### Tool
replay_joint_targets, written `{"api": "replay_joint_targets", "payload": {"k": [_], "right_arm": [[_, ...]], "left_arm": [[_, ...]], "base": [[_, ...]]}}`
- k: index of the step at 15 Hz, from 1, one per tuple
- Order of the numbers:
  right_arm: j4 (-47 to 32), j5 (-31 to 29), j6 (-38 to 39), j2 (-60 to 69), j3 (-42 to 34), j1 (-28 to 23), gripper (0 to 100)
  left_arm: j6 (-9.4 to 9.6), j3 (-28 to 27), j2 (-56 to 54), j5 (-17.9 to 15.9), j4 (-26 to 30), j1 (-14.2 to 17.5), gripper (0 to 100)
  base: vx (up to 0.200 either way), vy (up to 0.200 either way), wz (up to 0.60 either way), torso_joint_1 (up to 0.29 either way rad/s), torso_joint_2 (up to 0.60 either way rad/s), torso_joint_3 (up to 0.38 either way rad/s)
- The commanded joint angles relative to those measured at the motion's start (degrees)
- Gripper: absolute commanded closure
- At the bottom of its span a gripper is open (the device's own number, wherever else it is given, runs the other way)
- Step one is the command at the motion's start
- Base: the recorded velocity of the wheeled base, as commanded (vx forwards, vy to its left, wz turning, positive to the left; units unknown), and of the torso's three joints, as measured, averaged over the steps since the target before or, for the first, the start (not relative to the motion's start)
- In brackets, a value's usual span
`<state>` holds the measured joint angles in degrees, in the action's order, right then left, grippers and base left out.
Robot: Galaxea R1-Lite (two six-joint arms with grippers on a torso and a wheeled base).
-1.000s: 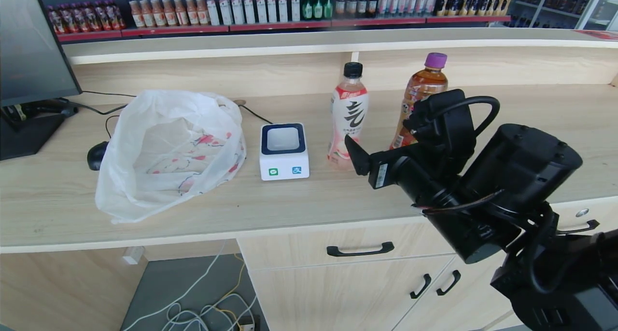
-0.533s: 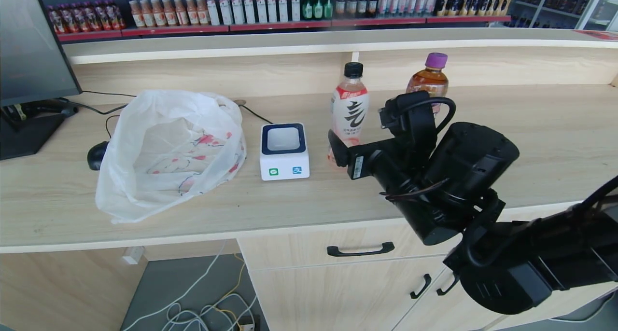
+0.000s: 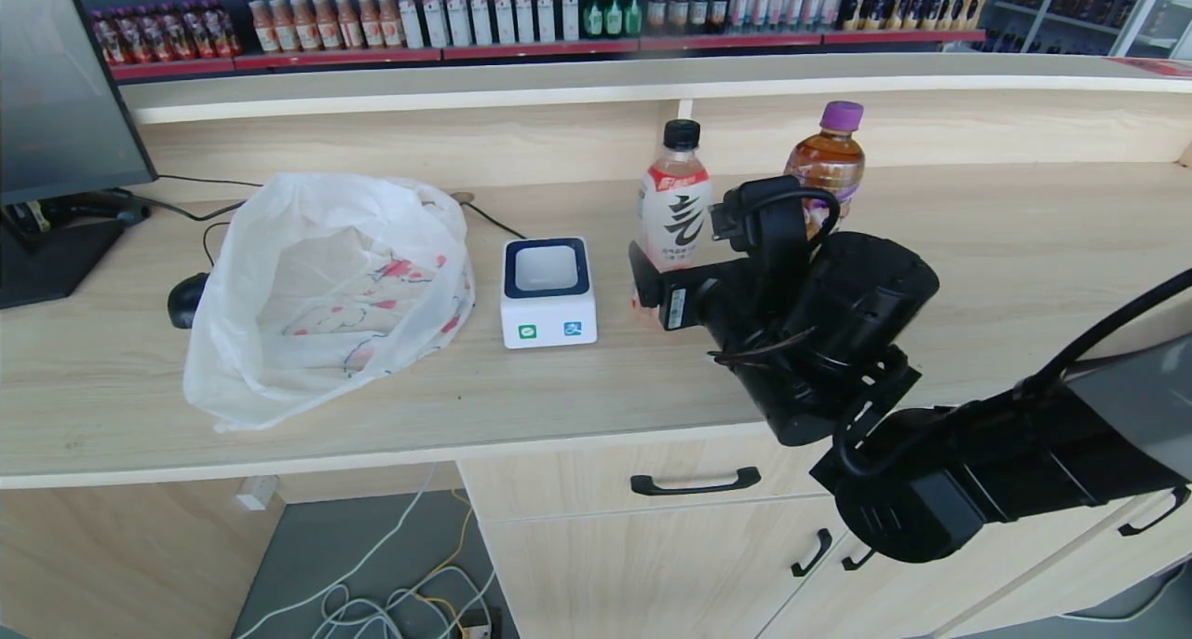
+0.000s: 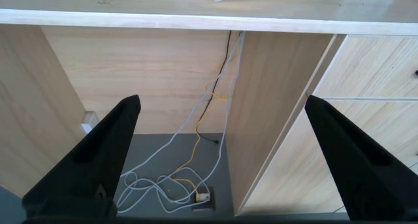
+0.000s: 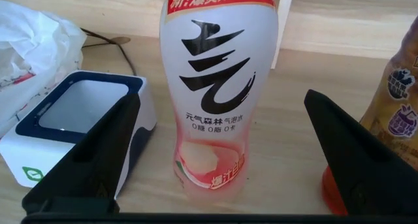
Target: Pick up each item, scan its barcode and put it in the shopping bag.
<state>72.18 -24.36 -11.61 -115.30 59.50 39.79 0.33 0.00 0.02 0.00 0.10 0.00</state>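
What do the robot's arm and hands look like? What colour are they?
The right arm is all black, made of chunky round tubes. A black cable loops over its wrist, and a small white label sits near the right hand. That hand and the left hand each have two flat black fingers shaped like pointy wedges.

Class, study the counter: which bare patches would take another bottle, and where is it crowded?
Bare: the counter right of the brown bottle, and the front strip before the bag and scanner. Crowded: between the scanner and the pink bottle, where the right gripper hangs open, and around the mouse.
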Motion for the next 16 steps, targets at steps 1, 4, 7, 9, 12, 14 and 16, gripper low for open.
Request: {"api": "replay_joint_targets", "payload": {"k": [1, 4, 7, 9, 12, 14, 16], "right_arm": [[-0.02, 0.01, 0.00, -1.07, 1.32, -0.33, 0], [0.86, 0.10, 0.00, -2.65, 3.34, -1.65, 0], [1.65, 0.19, -0.17, -4.76, 4.39, -2.35, 0], [2.70, 0.10, -0.17, -6.34, 6.15, -2.35, 0], [2.70, 0.36, -0.08, -7.05, 6.68, -2.70, 0], [2.79, 0.36, 0.00, -7.92, 8.17, -2.70, 0], [2.70, 0.45, -0.08, -9.68, 11.25, -2.70, 0]], "left_arm": [[0.02, 0.00, -0.02, 0.00, -0.01, 0.00, 0], [0.02, 0.00, -0.02, 0.00, -0.01, 0.00, 0], [0.02, 0.00, -0.02, 0.00, -0.01, 0.00, 0], [0.02, 0.00, -0.02, 0.00, -0.01, 0.00, 0], [0.02, 0.00, -0.02, 0.00, -0.01, 0.00, 0], [0.02, 0.00, -0.02, 0.00, -0.01, 0.00, 0], [0.02, 0.00, -0.02, 0.00, -0.01, 0.00, 0]], "base": [[0.000, 0.000, 0.00, 0.000, 0.00, 0.000], [0.000, 0.000, 0.00, 0.000, 0.00, 0.000], [0.000, 0.000, 0.00, 0.000, 0.00, 0.000], [0.000, 0.000, 0.00, 0.000, 0.00, 0.000], [0.000, 0.000, 0.00, 0.000, 0.00, 0.000], [0.000, 0.000, 0.00, 0.000, 0.00, 0.000], [0.000, 0.000, 0.00, 0.000, 0.00, 0.000]]}}
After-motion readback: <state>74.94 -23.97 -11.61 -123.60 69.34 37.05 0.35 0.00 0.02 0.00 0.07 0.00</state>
